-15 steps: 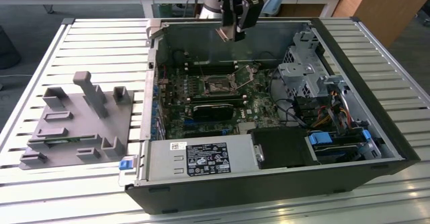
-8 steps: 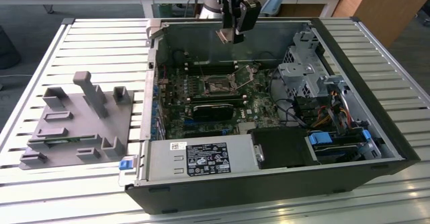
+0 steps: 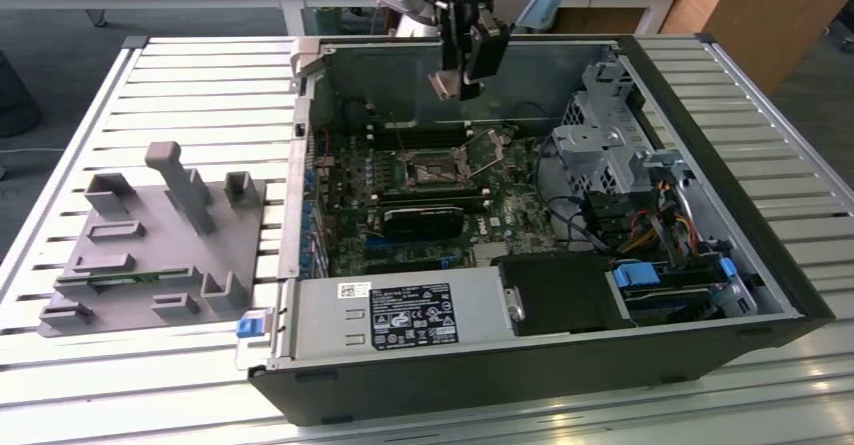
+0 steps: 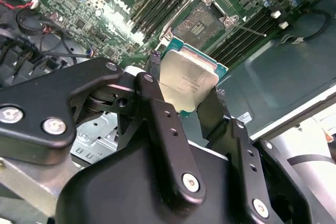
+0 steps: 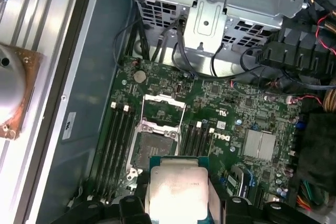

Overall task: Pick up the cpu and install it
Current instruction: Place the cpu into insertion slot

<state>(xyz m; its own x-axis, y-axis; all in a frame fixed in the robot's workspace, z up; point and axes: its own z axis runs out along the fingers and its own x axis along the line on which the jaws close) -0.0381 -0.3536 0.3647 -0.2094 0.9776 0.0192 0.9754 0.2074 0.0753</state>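
End effector: I hold my end effector (image 4: 185, 88) wide, closed on the cpu, with one black finger (image 4: 157, 106) on each of two opposite edges.
Cpu: the cpu (image 4: 188, 77) is in my grasp, in the air above the motherboard (image 5: 231, 93) and touching nothing but my fingers. Its silver-grey top faces the second wrist camera and a thin green rim shows along its edges.
Place in the scene: in the exterior view I hang over the far part of the open computer case (image 3: 534, 365), close to its far wall.
Socket: the dark square socket (image 3: 437, 172) lies on the board nearer than I am, with its contact field uncovered inside the metal frame.
Beside the socket: rows of memory slots (image 5: 118, 140) run along both of its sides. A black heatsink block (image 3: 424, 217) sits just on its near side.
In the way: both wrist views show open air between the cpu and the socket. The metal drive cage (image 3: 594, 145) and a bundle of cables (image 3: 587, 220) crowd the exterior view's right of the board, apart from the socket.
Near edge: a grey power supply (image 3: 400, 315) fills the near corner of the case.
Outside the case: a grey fixture tray (image 3: 147, 245) with upright posts rests on the slatted surface (image 3: 200, 75) at the exterior view's left, well apart from me.
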